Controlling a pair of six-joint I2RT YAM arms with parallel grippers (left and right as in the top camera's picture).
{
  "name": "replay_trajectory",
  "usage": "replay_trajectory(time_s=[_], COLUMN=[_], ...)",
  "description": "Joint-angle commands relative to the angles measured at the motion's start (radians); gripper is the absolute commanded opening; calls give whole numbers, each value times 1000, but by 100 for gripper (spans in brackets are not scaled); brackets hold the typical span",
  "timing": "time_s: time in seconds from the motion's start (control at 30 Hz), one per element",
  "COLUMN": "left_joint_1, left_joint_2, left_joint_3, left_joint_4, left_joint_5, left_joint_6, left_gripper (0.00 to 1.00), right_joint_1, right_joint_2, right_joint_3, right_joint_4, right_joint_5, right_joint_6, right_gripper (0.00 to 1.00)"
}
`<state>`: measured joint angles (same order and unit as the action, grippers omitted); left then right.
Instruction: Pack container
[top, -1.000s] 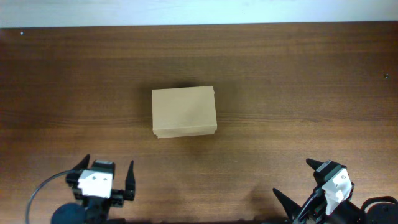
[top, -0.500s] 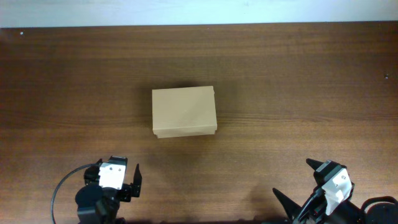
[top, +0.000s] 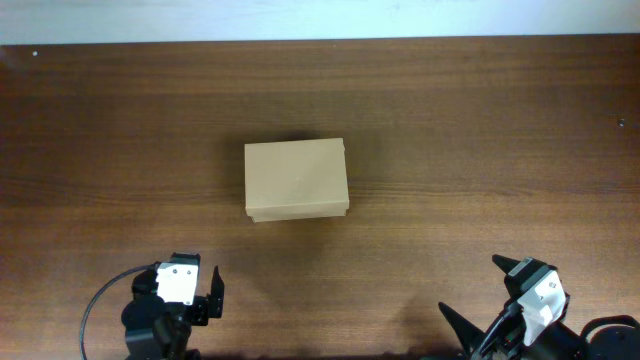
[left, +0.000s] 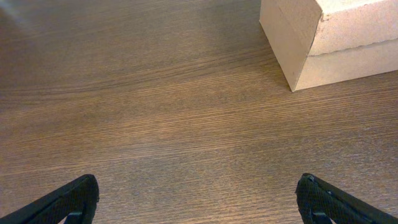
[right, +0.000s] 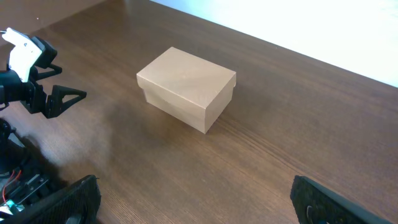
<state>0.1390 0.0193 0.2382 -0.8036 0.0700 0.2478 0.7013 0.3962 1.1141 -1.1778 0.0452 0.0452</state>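
Observation:
The container (top: 296, 178) is a tan cardboard box with its lid shut, standing in the middle of the wooden table. It also shows in the left wrist view (left: 323, 37) at the upper right and in the right wrist view (right: 186, 87). My left gripper (top: 182, 290) is open and empty near the front edge, to the front left of the box; its two fingertips sit wide apart over bare wood (left: 199, 199). My right gripper (top: 470, 285) is open and empty at the front right (right: 196, 199). No items for packing are in view.
The dark wooden table (top: 480, 130) ends at a white strip along the back (top: 320, 18). The left arm with its white camera block (right: 25, 50) and cables shows at the left of the right wrist view.
My left gripper has shifted a little to the right and turned slightly near the front edge. The box and the right arm have not moved.

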Motion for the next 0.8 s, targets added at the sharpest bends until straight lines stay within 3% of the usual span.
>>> replay_trajectory(time_s=[0.0,0.37,0.57,0.77], left_joint_1=[6,6,6,6], left_joint_2=[-14,-14,-14,-14], left_joint_3=[-8,-8,-8,-8], left_joint_4=[0,0,0,0], left_joint_5=[-7,-7,-7,-7], left_joint_6=[19,19,19,19], left_gripper=[100,100,100,100], right_joint_1=[5,-24,-235,-447], right_joint_2=[-2,-2,-40,-149], right_joint_3=[-1,-5,-125,-407], right_joint_4=[1,23,60,212], right_joint_5=[12,23,88,87], right_joint_6=[-5,-5,-9,-9], right_gripper=[99,99,99,99])
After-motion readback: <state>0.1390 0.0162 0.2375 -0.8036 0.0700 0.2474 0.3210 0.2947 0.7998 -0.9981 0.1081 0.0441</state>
